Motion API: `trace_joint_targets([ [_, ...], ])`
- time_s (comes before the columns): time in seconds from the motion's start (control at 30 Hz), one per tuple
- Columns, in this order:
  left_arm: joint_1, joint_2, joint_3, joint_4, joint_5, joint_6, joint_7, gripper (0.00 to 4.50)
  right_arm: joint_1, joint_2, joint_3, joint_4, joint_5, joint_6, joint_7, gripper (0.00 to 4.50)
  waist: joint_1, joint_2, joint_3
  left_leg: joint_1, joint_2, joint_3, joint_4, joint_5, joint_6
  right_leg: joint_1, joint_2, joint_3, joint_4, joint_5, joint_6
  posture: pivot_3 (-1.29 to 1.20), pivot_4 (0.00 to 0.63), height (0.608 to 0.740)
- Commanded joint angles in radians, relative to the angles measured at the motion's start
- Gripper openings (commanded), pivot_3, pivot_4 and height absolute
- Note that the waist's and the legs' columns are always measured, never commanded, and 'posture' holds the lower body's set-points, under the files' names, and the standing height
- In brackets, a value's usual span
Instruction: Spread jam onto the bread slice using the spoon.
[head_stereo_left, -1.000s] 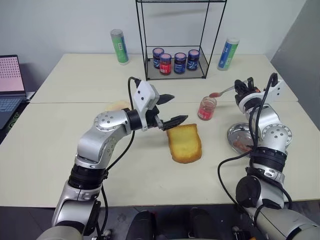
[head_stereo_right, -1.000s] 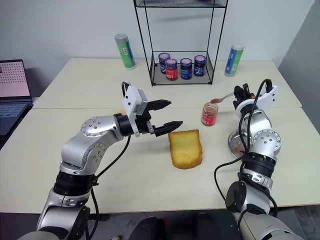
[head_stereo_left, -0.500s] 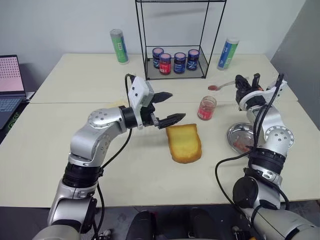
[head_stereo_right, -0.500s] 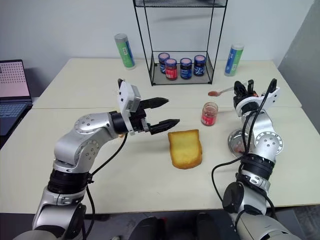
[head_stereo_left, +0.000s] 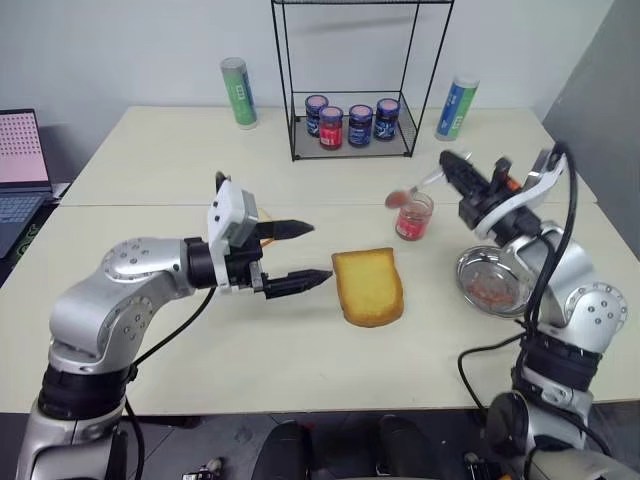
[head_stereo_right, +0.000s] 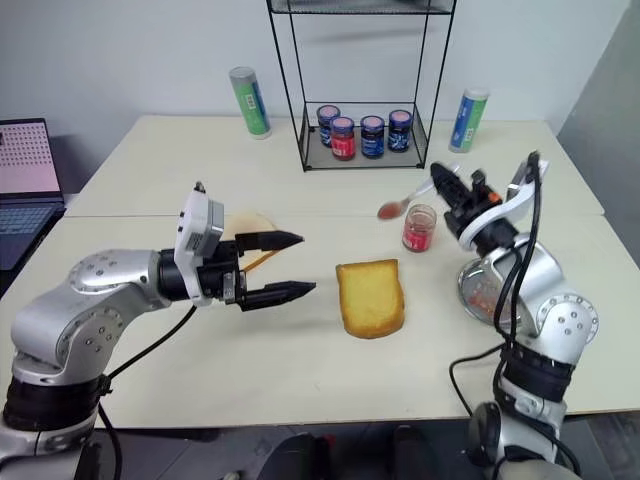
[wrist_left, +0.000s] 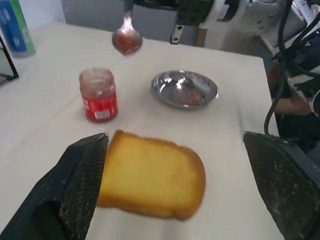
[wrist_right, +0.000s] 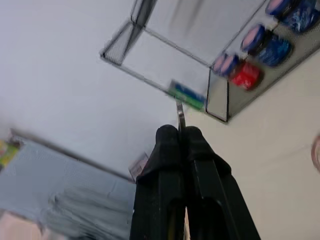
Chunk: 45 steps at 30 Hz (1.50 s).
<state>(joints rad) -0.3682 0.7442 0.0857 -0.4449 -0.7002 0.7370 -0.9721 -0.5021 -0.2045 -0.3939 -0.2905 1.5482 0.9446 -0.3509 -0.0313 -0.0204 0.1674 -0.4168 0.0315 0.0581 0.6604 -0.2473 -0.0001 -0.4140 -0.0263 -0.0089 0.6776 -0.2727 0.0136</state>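
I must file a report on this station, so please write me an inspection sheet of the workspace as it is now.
Surface: beige table, no spills seen.
Job's things: bread slice bare; spoon carries jam above the open jar.
Clutter: steel dish, wire rack with four jars, two tubes, pale slice.
Grippers: left gripper open beside bread; right gripper shut on spoon.
Cables: black, along both arms.
Surroundings: laptop, wall.

Bread slice (head_stereo_left: 368, 286): thick, golden-yellow, darker crust, lying flat on the table. Spoon (head_stereo_left: 421, 186): silver, held aloft, well apart from the slice. Jam (wrist_left: 127, 42): glossy red lump in the spoon's bowl.
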Motion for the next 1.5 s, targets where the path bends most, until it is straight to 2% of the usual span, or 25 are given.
trace_joint_targets([
  [0.03,0.114,0.002,0.006,-0.088,0.035,-0.059,0.026,4.5,0.045,-0.02,0.073,-0.087,-0.005,-0.01,0.032,0.02,0.001,0.0,0.0,0.0,0.0,0.0,0.0,0.0,0.0,0.0,0.0,0.0,0.0,0.0,0.0,0.0,0.15,0.74],
  [0.3,0.289,-0.038,-0.016,-0.145,0.105,-0.128,0.111,4.5,0.105,-0.101,0.252,-0.096,-0.306,-0.053,0.195,0.02,0.002,-0.001,0.0,0.0,0.0,0.0,0.0,0.0,0.0,0.0,0.0,0.0,0.0,-0.001,0.002,0.0,0.15,0.74],
  [0.63,0.367,-0.066,-0.02,-0.152,0.134,-0.175,0.153,4.5,0.086,-0.1,0.309,-0.038,-0.509,-0.109,0.316,0.02,0.002,-0.001,0.0,0.0,0.0,0.0,0.0,0.0,0.0,0.0,0.0,0.0,0.0,-0.001,0.001,0.0,0.15,0.74],
  [0.73,0.367,-0.067,-0.017,-0.158,0.13,-0.175,0.161,4.5,0.077,-0.087,0.291,-0.027,-0.512,-0.104,0.322,0.02,0.002,-0.002,0.0,0.0,0.0,0.0,0.0,0.0,0.0,0.0,0.0,0.0,-0.001,-0.001,0.001,0.0,0.15,0.74],
  [1.03,0.332,-0.058,-0.01,-0.15,0.114,-0.163,0.162,4.5,0.071,0.048,0.145,0.034,-0.299,-0.069,0.158,0.02,0.002,-0.002,0.0,0.0,0.0,0.0,0.0,0.0,0.0,0.0,0.0,0.0,0.0,0.0,0.0,0.0,0.15,0.74],
  [1.33,0.284,-0.068,-0.033,-0.132,0.119,-0.157,0.168,4.5,0.097,0.128,0.16,0.13,-0.33,-0.091,0.155,0.02,0.002,-0.002,0.0,0.0,0.0,0.0,0.0,0.0,0.0,0.0,0.001,0.0,0.0,0.0,-0.001,0.0,0.15,0.74],
  [1.5,0.264,-0.071,-0.046,-0.124,0.119,-0.157,0.171,4.5,0.124,0.12,0.188,0.153,-0.389,-0.079,0.195,0.02,0.002,-0.002,0.0,0.0,0.0,0.0,0.0,0.0,0.0,0.0,0.0,0.0,0.0,0.001,-0.001,0.0,0.15,0.74],
])
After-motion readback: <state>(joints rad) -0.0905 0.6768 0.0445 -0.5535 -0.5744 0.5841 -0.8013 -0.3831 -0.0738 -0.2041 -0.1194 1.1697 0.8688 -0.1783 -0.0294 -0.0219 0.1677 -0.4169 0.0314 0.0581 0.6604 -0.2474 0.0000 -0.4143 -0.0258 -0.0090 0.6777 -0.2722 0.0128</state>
